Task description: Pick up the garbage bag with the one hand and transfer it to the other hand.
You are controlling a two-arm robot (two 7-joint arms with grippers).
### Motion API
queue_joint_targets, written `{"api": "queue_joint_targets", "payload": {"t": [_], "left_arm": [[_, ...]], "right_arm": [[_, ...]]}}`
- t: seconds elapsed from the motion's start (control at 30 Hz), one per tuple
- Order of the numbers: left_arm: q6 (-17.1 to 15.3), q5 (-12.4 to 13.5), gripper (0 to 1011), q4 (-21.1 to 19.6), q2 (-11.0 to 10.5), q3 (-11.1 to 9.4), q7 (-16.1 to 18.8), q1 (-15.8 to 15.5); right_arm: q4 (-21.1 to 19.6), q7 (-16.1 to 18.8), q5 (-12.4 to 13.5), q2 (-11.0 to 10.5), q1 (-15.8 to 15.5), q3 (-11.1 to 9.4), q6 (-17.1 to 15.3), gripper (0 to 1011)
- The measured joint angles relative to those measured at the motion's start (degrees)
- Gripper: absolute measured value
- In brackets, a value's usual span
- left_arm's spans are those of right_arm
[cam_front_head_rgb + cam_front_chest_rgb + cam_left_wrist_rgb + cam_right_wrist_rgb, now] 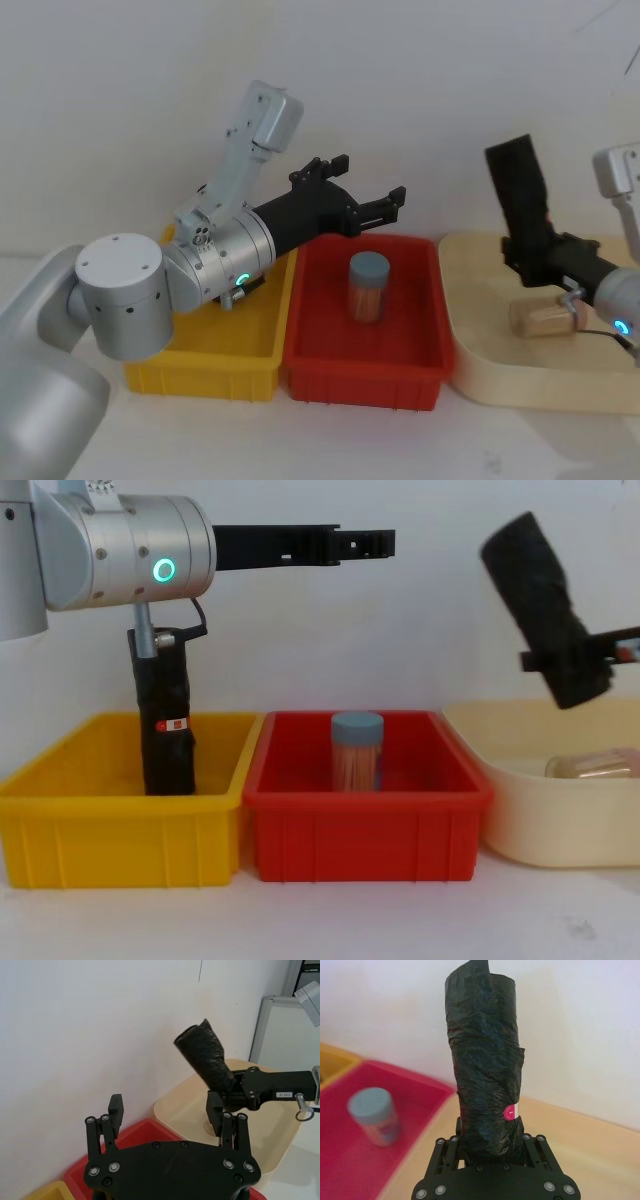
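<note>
The garbage bag (520, 195), a tall black roll of plastic, is tilted in the air above the beige tray (480, 370). My right gripper (528, 255), on the blue-lit arm, is shut on its lower end. In the right wrist view the garbage bag (482, 1060) stands up from the right gripper (487, 1142) and carries a small red sticker. My left gripper (368, 183), on the green-lit arm, is open and holds nothing. It hovers over the red bin (320, 370), pointing toward the garbage bag (205, 1055) with a clear gap between them.
A jar with a blue lid (367, 287) stands upright in the red bin. Another black roll (165, 740) with a red sticker stands in the yellow bin (100, 790) under my left arm. A pale jar (540, 318) lies on its side in the tray.
</note>
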State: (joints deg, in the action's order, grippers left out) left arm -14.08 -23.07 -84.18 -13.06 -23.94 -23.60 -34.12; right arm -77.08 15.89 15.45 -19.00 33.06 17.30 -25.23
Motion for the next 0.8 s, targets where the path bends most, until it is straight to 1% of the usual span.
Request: {"api": "queue_joint_targets", "payload": {"t": [0.13,0.17,0.37,0.4,0.43,0.5,0.67,0.7,0.73,0.8], "left_arm": [[0.0,0.0,1000,0.0,0.0,0.0,0.0,0.0],[0.0,0.0,1000,0.0,0.0,0.0,0.0,0.0],[0.0,0.0,1000,0.0,0.0,0.0,0.0,0.0],[0.0,0.0,1000,0.0,0.0,0.0,0.0,0.0],[0.0,0.0,1000,0.0,0.0,0.0,0.0,0.0],[0.0,0.0,1000,0.0,0.0,0.0,0.0,0.0],[0.0,0.0,1000,0.0,0.0,0.0,0.0,0.0],[0.0,0.0,1000,0.0,0.0,0.0,0.0,0.0],[0.0,0.0,1000,0.0,0.0,0.0,0.0,0.0],[0.0,0.0,1000,0.0,0.0,0.0,0.0,0.0]], "right_arm": [[-1.01,-1.82,-0.46,-0.74,-0.93,-1.04,-2.09,519],[-1.42,-2.49,-0.62,-1.14,-1.3,-1.45,-3.22,519],[-2.36,-3.64,-1.05,-2.39,-2.17,-2.22,-6.7,529],[-2.58,-3.78,-1.17,-2.79,-2.44,-2.4,-7.55,552],[-2.66,-3.86,-1.23,-2.95,-2.54,-2.45,-7.91,604],[-2.93,-4.04,-1.4,-3.42,-2.84,-2.66,-9.1,658],[-3.29,-4.33,-1.66,-4.12,-3.27,-2.93,-10.77,808],[-3.39,-4.4,-1.72,-4.31,-3.38,-3.02,-11.2,863],[-3.43,-4.43,-1.75,-4.39,-3.44,-3.06,-11.4,863],[-3.47,-4.48,-1.81,-4.53,-3.51,-3.1,-11.74,909]]}}
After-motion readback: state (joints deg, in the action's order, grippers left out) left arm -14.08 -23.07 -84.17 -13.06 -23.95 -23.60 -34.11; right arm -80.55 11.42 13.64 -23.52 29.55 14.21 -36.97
